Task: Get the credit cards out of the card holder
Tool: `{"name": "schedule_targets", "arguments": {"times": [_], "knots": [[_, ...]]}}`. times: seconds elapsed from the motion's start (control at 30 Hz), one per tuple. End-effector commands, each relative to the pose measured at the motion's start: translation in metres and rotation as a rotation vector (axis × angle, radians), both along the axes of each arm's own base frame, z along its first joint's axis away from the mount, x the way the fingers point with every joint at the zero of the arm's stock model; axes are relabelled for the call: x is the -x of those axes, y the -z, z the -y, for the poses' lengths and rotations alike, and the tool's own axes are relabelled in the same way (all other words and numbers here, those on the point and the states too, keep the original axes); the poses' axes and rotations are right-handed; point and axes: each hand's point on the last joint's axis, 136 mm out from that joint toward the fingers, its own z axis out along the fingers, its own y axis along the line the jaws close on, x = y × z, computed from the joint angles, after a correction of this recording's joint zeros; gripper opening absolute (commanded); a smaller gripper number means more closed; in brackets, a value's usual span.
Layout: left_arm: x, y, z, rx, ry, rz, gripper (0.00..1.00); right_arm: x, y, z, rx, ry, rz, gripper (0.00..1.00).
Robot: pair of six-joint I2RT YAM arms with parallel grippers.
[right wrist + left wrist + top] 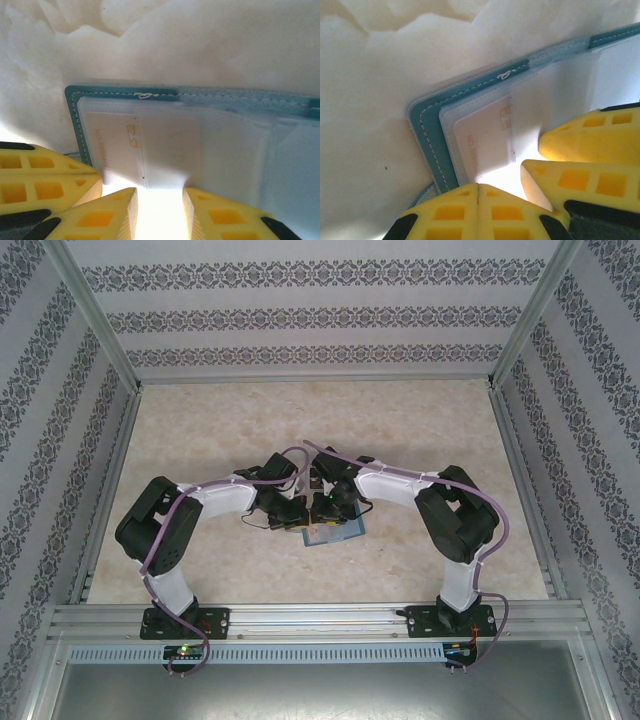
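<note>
Teal stitched card holder (pixel 432 145) lies open on the cream table (pixel 365 100), pale card (pixel 485 135) sleeved inside. We see the left gripper (pixel 477 200) clenched, the right gripper (pixel 159 196) released.

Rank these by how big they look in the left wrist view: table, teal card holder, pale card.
1. table, the largest area.
2. card holder, partly hidden by yellow fingers.
3. pale card, smallest, tucked in its clear sleeve.

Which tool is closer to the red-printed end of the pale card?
Left. The left tool, shut, sits at the card holder's teal end, right beside that end of the pale card. The right tool, jaws apart, is farther along the clear sleeve, at its notch.
</note>
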Motion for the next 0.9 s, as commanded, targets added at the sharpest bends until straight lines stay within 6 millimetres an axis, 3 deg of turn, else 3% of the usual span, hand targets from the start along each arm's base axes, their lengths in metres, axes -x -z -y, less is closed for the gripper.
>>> {"name": "schedule_targets", "arguments": {"times": [0.0, 0.3, 0.57, 0.87], "knots": [[-0.005, -0.001, 0.007, 0.012, 0.007, 0.014, 0.00, 0.003, 0.004, 0.002, 0.062, -0.036, 0.009, 0.34], [-0.008, -0.006, 0.014, 0.058, -0.004, 0.027, 0.00, 0.002, 0.002, 0.003, 0.083, -0.036, 0.019, 0.35], [-0.004, 0.008, 0.004, -0.004, -0.003, 0.001, 0.00, 0.000, -0.004, 0.008, 0.133, -0.048, 0.052, 0.37], [0.000, 0.013, 0.001, -0.021, 0.010, -0.003, 0.00, 0.001, 0.002, 0.012, 0.235, -0.094, 0.057, 0.38]]}}
